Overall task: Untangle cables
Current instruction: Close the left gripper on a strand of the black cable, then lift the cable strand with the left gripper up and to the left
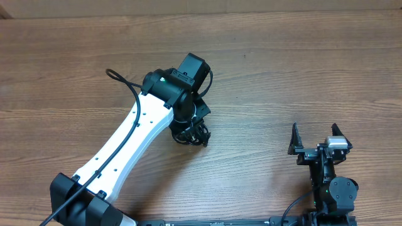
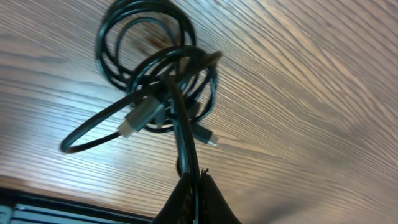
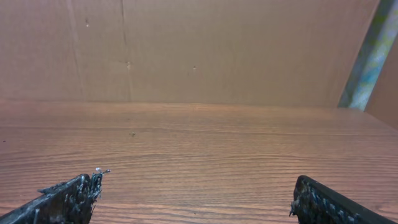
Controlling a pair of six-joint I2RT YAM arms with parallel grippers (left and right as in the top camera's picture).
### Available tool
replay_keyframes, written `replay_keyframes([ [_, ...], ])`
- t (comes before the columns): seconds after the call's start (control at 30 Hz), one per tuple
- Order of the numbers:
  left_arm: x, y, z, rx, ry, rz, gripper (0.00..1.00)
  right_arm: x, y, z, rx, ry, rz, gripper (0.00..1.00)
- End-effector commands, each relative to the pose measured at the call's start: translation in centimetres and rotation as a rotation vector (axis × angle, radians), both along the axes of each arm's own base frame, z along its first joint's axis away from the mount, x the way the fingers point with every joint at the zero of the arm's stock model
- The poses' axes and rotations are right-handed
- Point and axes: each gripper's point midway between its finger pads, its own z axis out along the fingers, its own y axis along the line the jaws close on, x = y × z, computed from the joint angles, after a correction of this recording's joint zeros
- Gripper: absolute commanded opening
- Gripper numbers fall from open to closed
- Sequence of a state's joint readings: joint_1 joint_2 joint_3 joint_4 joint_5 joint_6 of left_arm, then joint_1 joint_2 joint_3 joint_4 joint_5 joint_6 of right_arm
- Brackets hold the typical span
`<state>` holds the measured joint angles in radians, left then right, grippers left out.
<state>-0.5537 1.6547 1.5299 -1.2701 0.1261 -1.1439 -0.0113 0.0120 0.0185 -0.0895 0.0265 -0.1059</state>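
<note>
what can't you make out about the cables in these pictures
- Overhead: the cables are a small dark clump, mostly hidden under the left arm; too small to count cords.
- Left wrist: the loops are blurred, so which strand crosses which is unclear; the left jaws, shut on one strand, are cut off by the bottom edge.
- Right wrist: no cables in view, only table and the brown wall behind it; the open right jaws are cut off at the bottom.

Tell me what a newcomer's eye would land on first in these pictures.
A knotted tangle of thin black cords stands out first, near the middle of the wooden table, under the tip of the white left arm. That arm's jaws are shut on one strand of it. The right arm sits apart at the near right edge, its jaws wide open and holding nothing.
</note>
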Motion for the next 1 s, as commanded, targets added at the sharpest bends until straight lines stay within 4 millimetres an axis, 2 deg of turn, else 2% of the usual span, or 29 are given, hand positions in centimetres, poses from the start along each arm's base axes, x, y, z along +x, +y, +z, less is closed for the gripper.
replay_keyframes([
  [0.0,0.5,1.2,0.6,0.058,-0.042,-0.007,0.04,0.0,0.0,-0.1,-0.004,-0.006,-0.001,1.00],
  [0.1,0.4,1.3,0.7,0.075,-0.052,-0.050,0.04,0.0,0.0,-0.1,-0.004,-0.006,-0.001,1.00],
  [0.2,1.3,1.0,2.0,0.069,-0.112,-0.173,0.04,0.0,0.0,-0.1,-0.004,-0.006,-0.001,1.00],
  [0.3,2.4,0.3,5.0,0.053,-0.211,-0.294,0.04,0.0,0.0,-0.1,-0.004,-0.006,-0.001,1.00],
  [0.43,3.9,-0.4,10.4,0.035,-0.372,-0.412,0.04,0.0,0.0,-0.1,-0.004,-0.006,-0.001,1.00],
  [0.5,4.4,-0.1,12.6,0.052,-0.439,-0.420,0.04,0.0,0.0,-0.1,-0.004,-0.006,-0.001,1.00],
  [0.57,4.6,0.7,13.7,0.087,-0.464,-0.398,0.04,0.0,0.0,-0.1,-0.004,-0.006,-0.001,1.00],
  [0.67,4.2,1.7,13.1,0.127,-0.427,-0.352,0.04,0.0,0.0,-0.1,-0.004,-0.006,-0.001,1.00],
  [0.87,2.8,2.6,9.1,0.175,-0.291,-0.336,0.04,0.0,0.0,-0.1,-0.004,-0.007,-0.001,1.00],
  [0.97,2.7,2.8,8.8,0.181,-0.283,-0.338,0.04,0.0,0.0,-0.1,-0.004,-0.006,-0.001,1.00],
])
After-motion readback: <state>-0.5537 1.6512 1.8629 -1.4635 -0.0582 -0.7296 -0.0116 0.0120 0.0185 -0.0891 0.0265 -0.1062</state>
